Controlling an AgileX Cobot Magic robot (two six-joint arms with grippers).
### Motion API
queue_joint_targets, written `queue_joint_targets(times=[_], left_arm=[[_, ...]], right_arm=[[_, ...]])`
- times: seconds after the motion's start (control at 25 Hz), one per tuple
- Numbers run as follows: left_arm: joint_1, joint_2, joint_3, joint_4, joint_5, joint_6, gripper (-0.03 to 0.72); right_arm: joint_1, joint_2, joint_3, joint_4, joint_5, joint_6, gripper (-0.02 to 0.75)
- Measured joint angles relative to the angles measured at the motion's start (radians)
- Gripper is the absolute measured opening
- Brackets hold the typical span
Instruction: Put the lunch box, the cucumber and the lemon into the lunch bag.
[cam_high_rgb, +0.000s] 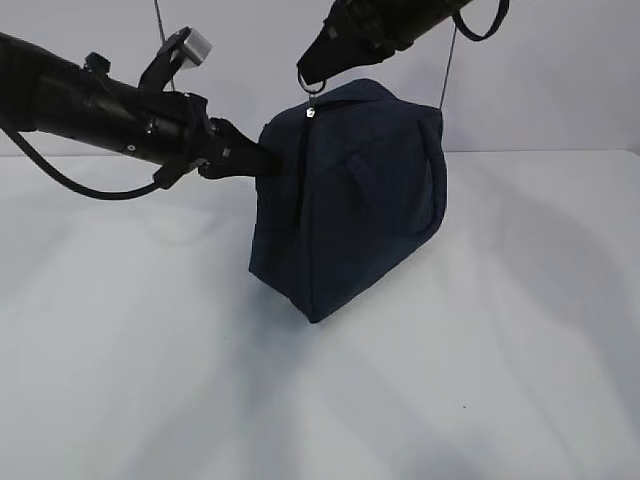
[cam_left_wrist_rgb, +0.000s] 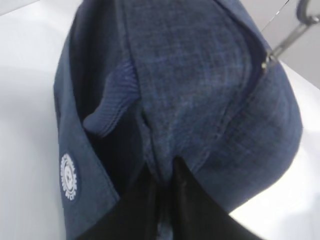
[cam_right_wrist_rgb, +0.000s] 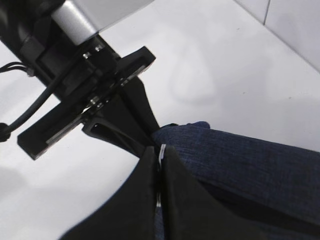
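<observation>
The dark navy lunch bag (cam_high_rgb: 355, 195) stands tilted on the white table, zipped closed as far as I can see. My left gripper (cam_high_rgb: 268, 160) is shut on a fold of the bag's fabric at its upper left side; the left wrist view shows the pinched cloth (cam_left_wrist_rgb: 165, 167) and a ribbed handle (cam_left_wrist_rgb: 112, 107). My right gripper (cam_high_rgb: 312, 78) is above the bag's top corner, shut on the silver ring pull (cam_right_wrist_rgb: 161, 155) of the zipper (cam_high_rgb: 310, 112). The lunch box, the cucumber and the lemon are out of view.
A white round logo patch (cam_left_wrist_rgb: 69, 177) sits on the bag's side. A thin cable (cam_high_rgb: 447, 62) hangs behind the bag. The left arm's body (cam_right_wrist_rgb: 75, 75) lies close beside the right gripper. The white table (cam_high_rgb: 150, 380) spreads around the bag.
</observation>
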Motion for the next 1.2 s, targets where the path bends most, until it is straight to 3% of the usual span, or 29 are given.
queue_joint_targets(times=[0.4,0.92,1.2], left_arm=[[0.000,0.000,0.000,0.046,0.010,-0.024,0.036],[0.006,0.002,0.000,0.083,0.056,-0.028,0.037],[0.073,0.002,0.000,0.083,0.103,-0.046,0.050]], right_arm=[[0.000,0.000,-0.012,-0.142,-0.036,0.046,0.008],[0.000,0.070,-0.025,-0.221,-0.073,0.082,0.008],[0.000,0.070,-0.025,-0.197,-0.072,0.104,0.008]])
